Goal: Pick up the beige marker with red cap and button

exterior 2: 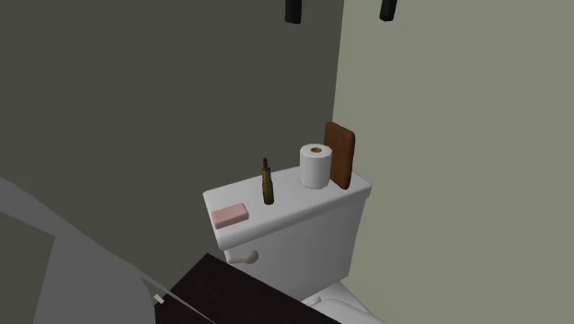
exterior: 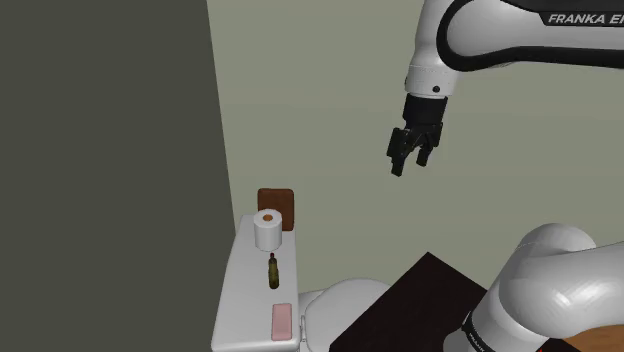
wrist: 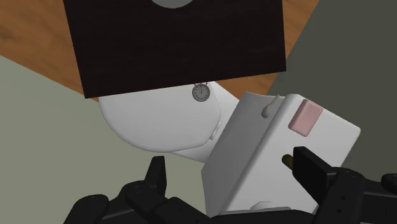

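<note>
The marker [exterior: 272, 272] is a slim olive-brown stick with a dark top. It stands upright in the middle of the white toilet tank lid [exterior: 240, 290], between a paper roll and a pink bar. The second exterior view shows the marker [exterior 2: 268, 182] on the tank lid [exterior 2: 308, 207]. My black gripper [exterior: 411, 160] hangs open high above the tank and off to the shoulder view's right, holding nothing. In the second exterior view the gripper [exterior 2: 340, 11] enters at the top edge. In the wrist view the gripper [wrist: 232, 168] looks down on the tank, and the marker's end [wrist: 287, 159] peeks out beside one finger.
A white toilet paper roll [exterior: 268, 230] and a brown board [exterior: 275, 203] leaning on the wall stand at one end of the lid. A pink bar [exterior: 282, 320] lies at the other end. The dark stand [exterior: 415, 300] sits close beside the toilet bowl [wrist: 159, 121].
</note>
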{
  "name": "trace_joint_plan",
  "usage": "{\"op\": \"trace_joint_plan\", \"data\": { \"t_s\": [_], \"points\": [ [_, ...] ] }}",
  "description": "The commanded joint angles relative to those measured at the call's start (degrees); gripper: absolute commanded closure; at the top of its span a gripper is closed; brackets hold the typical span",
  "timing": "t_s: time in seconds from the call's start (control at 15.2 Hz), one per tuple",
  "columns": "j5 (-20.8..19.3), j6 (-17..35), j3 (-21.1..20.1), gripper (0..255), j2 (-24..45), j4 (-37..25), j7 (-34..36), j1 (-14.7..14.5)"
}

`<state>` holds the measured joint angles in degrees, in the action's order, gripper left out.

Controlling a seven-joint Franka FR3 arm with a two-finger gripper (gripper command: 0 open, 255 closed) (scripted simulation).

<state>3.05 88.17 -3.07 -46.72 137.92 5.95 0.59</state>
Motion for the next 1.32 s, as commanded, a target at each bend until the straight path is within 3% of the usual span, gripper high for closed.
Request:
{"op": "trace_joint_plan", "data": {
  "t_s": [0.0, 0.73, 1.25],
  "points": [
    [0.0, 0.0, 0.0, 0, 0.0, 0.0, 0.0, 0.0],
    [4.31, 17.72, -12.6, 0, 14.83, 2.61, 14.74, -1.08],
    [1.23, 29.22, -21.03, 0, 31.73, -2.08, 27.23, 0.05]
  ]
}}
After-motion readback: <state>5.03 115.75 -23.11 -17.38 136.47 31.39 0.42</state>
